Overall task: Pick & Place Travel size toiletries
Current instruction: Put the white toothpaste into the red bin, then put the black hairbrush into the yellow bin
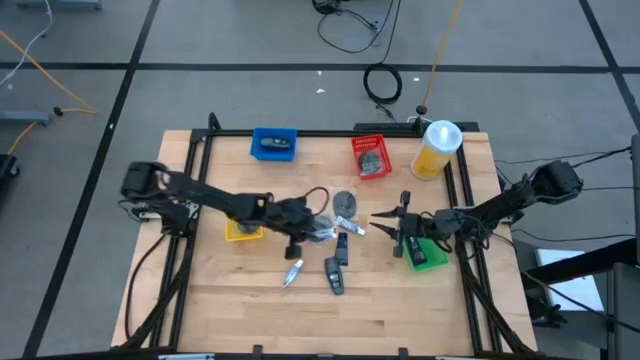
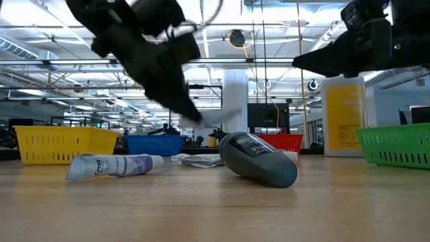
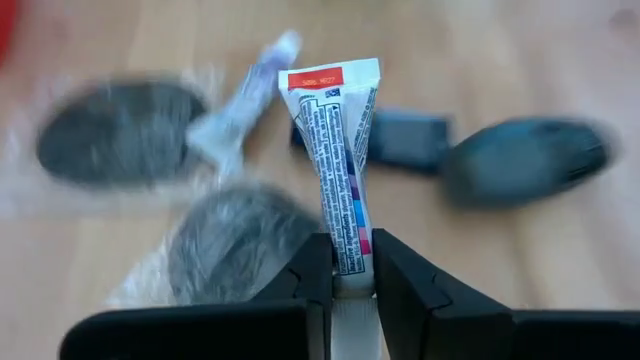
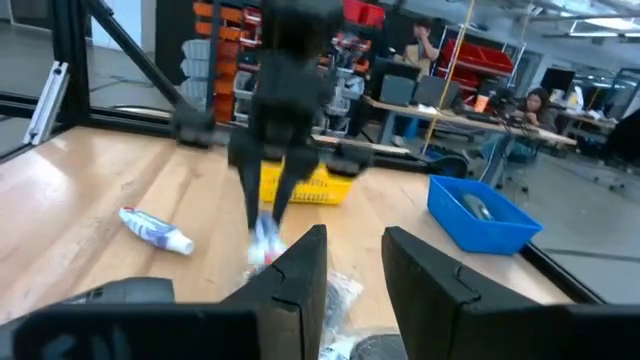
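My left gripper [image 3: 350, 252] hovers over the table's middle [image 1: 318, 230] and is shut on a thin white tube [image 3: 335, 150] with a red label. Below it lie two grey discs in clear wrappers [image 3: 120, 130] [image 3: 235, 240], another thin tube [image 3: 245, 95], a dark packet [image 3: 405, 140] and a dark bottle [image 3: 525, 160]. A white-blue tube [image 2: 114, 165] and the dark bottle [image 2: 259, 158] lie flat on the wood. My right gripper [image 4: 355, 265] is open, above the table beside the green bin [image 1: 428, 252], and touches nothing. My left gripper pinches the white tube between its two fingers at its narrow lower end [image 3: 348, 262]. The flat crimped end with the red label [image 3: 328, 78] sticks out past the fingertips. The fingers point slanting down toward the table, and the tube is lifted clear of the items below.
Yellow bin [image 1: 242, 232] sits just left of my left gripper, blue bin [image 1: 273, 143] and red bin [image 1: 370, 155] at the far edge, tall yellow canister [image 1: 437, 148] at the far right. Black frame rails run along both table sides. Bare wood lies toward the near edge.
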Action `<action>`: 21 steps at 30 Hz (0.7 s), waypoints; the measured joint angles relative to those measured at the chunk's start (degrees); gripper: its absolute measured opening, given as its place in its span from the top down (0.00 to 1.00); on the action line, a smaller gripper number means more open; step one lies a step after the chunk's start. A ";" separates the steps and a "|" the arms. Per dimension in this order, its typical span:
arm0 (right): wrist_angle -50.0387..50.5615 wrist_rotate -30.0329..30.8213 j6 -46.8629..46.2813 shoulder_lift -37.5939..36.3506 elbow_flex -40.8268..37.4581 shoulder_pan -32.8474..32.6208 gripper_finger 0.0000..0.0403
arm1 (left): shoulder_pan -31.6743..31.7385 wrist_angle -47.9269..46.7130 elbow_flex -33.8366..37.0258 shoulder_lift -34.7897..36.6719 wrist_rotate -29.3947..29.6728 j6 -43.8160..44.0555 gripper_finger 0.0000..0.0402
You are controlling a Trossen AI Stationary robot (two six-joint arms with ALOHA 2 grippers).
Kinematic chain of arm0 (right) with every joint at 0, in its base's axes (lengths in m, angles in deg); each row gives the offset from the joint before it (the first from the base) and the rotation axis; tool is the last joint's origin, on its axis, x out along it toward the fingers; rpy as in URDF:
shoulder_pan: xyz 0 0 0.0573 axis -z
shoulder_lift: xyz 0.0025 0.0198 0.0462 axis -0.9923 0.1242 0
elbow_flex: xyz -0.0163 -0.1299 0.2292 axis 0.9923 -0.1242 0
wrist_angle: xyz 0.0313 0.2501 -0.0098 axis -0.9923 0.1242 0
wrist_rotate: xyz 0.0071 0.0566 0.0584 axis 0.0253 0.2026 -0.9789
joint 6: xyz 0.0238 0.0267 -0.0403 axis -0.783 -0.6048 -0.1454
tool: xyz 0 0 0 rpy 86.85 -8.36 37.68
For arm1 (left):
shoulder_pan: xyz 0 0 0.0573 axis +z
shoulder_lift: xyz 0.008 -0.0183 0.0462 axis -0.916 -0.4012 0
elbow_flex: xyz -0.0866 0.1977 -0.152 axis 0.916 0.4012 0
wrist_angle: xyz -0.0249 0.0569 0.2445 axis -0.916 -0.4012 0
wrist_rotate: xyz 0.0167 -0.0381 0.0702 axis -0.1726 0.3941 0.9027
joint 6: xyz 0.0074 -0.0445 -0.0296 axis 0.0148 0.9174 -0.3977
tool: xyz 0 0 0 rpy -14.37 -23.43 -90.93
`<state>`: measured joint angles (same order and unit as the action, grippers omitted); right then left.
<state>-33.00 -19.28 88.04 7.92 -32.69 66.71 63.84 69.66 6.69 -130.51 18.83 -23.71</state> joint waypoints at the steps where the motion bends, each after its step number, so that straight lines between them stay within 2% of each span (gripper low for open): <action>1: 0.20 0.02 -0.21 0.00 0.00 0.15 0.77 | 0.48 0.29 -0.32 -1.82 0.25 0.81 0.89; 5: 0.71 0.02 -0.29 0.00 0.00 0.43 0.77 | 3.10 0.35 -3.63 -6.77 -0.07 5.43 0.86; 13: 3.21 0.25 -2.12 -0.02 0.00 0.88 0.77 | 4.86 -2.95 -6.37 -9.07 -9.35 4.92 0.76; 21: 6.88 0.17 -12.96 -0.30 0.42 8.24 0.73 | 4.90 -3.68 -6.39 -7.07 -11.79 4.95 0.55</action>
<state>-26.12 -19.10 75.08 7.62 -32.27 74.95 68.73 65.98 0.30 -137.58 7.04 -18.76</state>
